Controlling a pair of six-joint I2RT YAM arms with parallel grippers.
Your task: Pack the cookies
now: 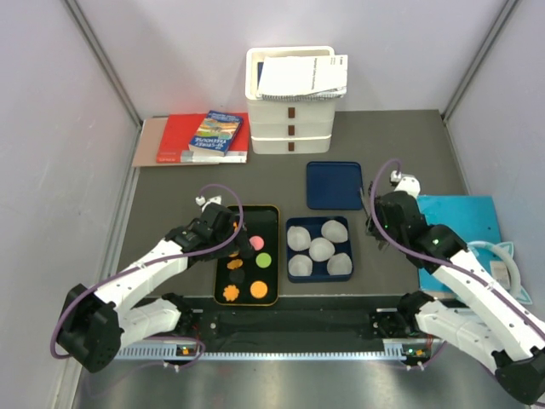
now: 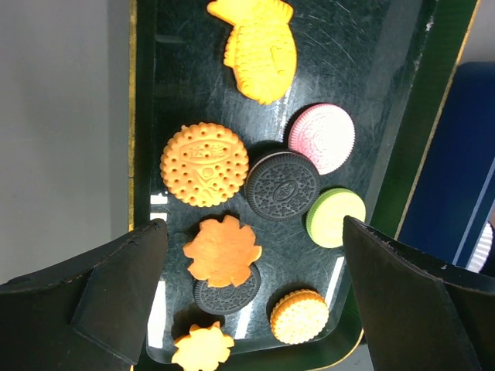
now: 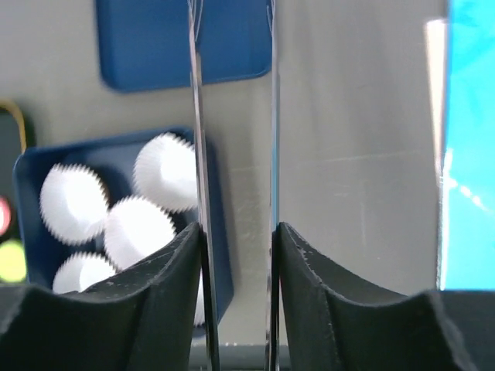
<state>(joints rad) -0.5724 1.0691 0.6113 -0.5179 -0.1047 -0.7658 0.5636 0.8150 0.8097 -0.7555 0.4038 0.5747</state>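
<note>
The cookies (image 2: 282,185) lie flat and close together on a black tray (image 2: 371,77), in the lower middle of the top view. There are orange, pink, green and black ones. The left hand (image 2: 255,232) hangs right over them with its two fingers wide apart, and it holds nothing. To the right of the tray sits a blue box (image 1: 319,220) with white paper cups (image 1: 321,249) in it. No cookie shows in any cup, so I think the packing has not really begun. This looks like the step of picking a cookie. The right hand (image 3: 236,228) is over the dark surface (image 1: 170,196), just right of the blue box. Its fingers are pressed on what look like thin shiny tongs (image 3: 195,116), and nothing is between the tips. Next, I think one hand must come down on just one cookie and pinch its edges. It should not bump the ones beside it. Then the cookie needs to go across to a cup.
</note>
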